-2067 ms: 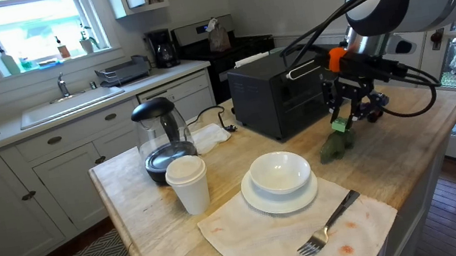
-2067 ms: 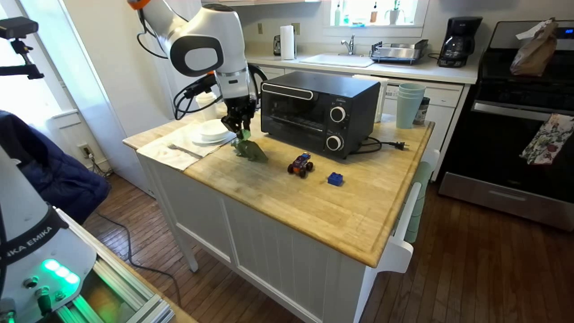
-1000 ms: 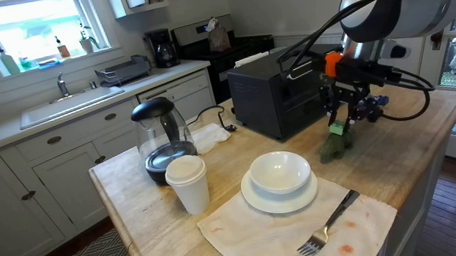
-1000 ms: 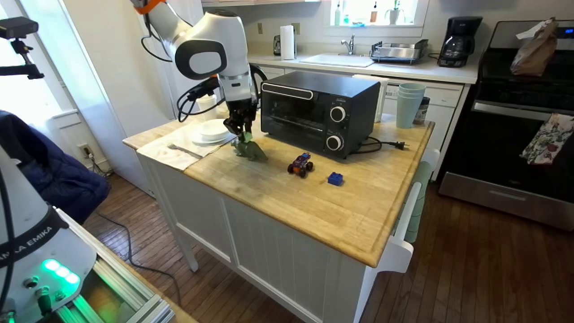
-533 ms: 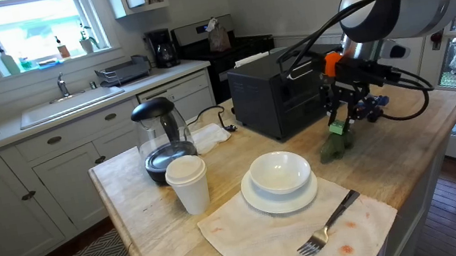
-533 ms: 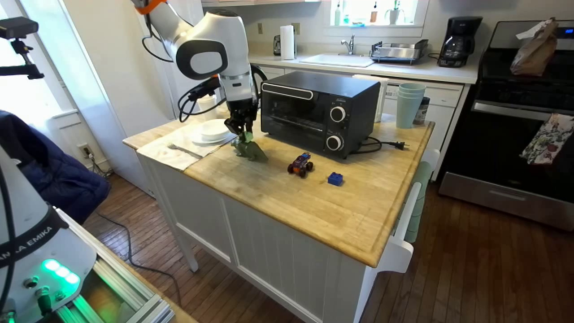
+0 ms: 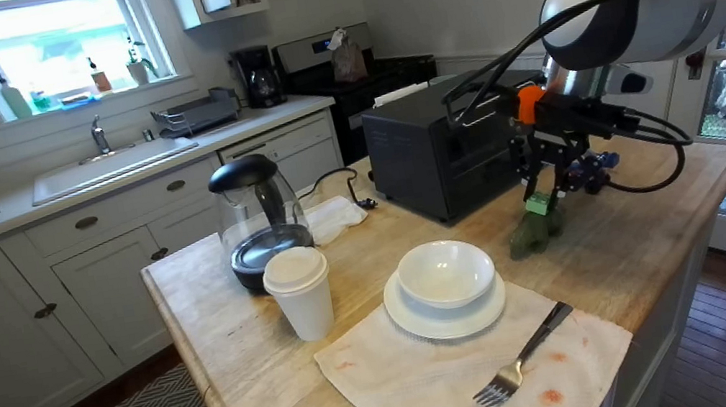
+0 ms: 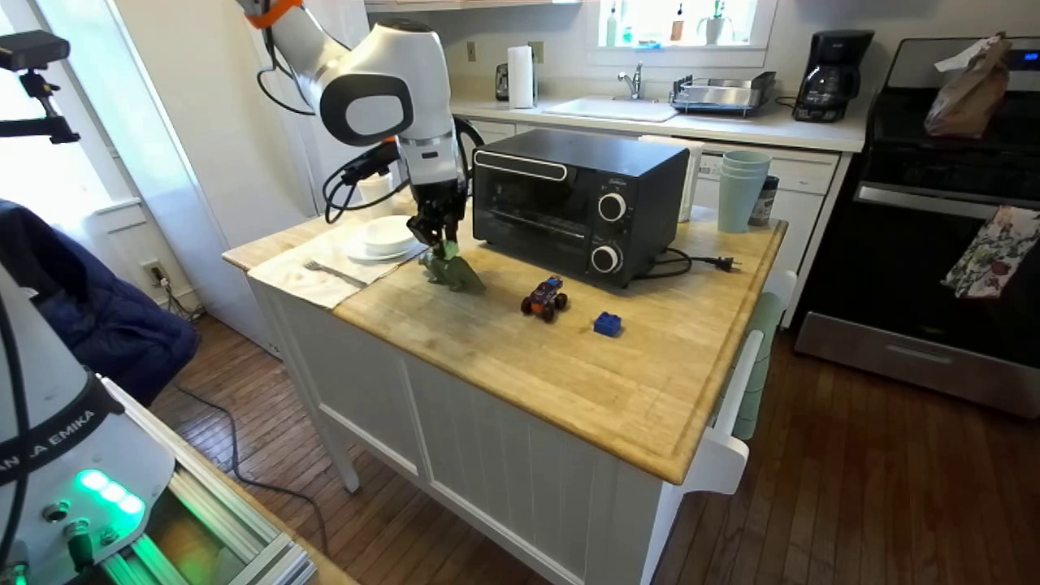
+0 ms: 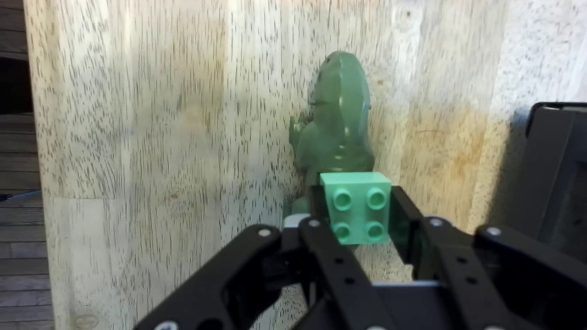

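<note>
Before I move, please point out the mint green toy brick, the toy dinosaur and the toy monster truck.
Mint green toy brick (image 9: pixel 359 214): wrist view, on its studded face.
Toy dinosaur (image 9: pixel 340 140): wrist view, on its upper side.
Toy monster truck (image 8: pixel 543 296): in an exterior view, on its body.

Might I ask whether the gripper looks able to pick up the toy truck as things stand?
Probably not: the gripper is shut on the green block, over the toy dinosaur, so it looks occupied. Otherwise, nothing seems to cover the toy truck in an exterior view.
</note>
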